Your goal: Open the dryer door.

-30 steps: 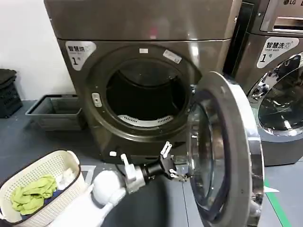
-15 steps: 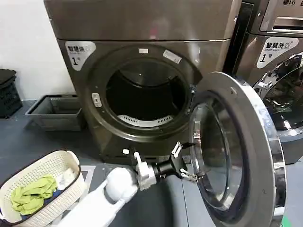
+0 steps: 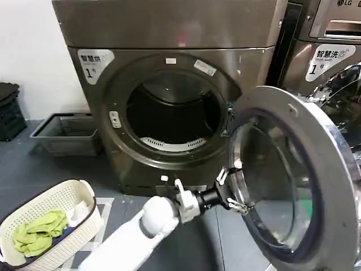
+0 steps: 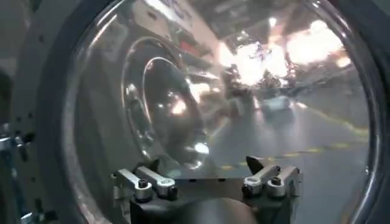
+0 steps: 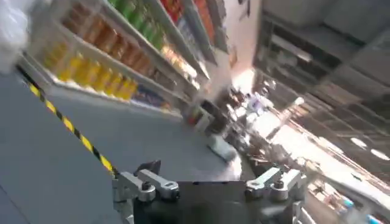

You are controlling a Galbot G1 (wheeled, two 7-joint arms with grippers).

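The dryer door (image 3: 293,180) stands swung out on the right side of the bronze-brown dryer (image 3: 169,84), hinged beside the drum opening (image 3: 172,113), which is fully exposed. The door's grey inner side and glass bowl face left, toward the robot's left arm.

The left gripper (image 3: 232,191) is extended from the lower centre of the head view to the door's lower inner rim. Its fingers (image 3: 221,176) are spread apart, one above the other, with the tips at the grey inner ring of the door; contact appears likely, but the head view does not settle whether they touch or sit just beside it. In the left wrist view the same gripper (image 4: 207,173) points straight into the dark tinted glass bowl (image 4: 219,103), with both fingers apart and nothing held between them.

The right gripper (image 5: 207,176) shows in the right wrist view, away from the door, aimed across the floor (image 5: 73,158) toward shelving (image 5: 122,49) stocked with bottles; its fingers are likewise spread and empty.

A cream laundry basket (image 3: 62,195) holding green cloth (image 3: 36,234) sits on the floor at lower left, well apart from the door. A grey tray (image 3: 65,132) lies left of the dryer. A second machine (image 3: 333,62) with an LG logo stands at the right.
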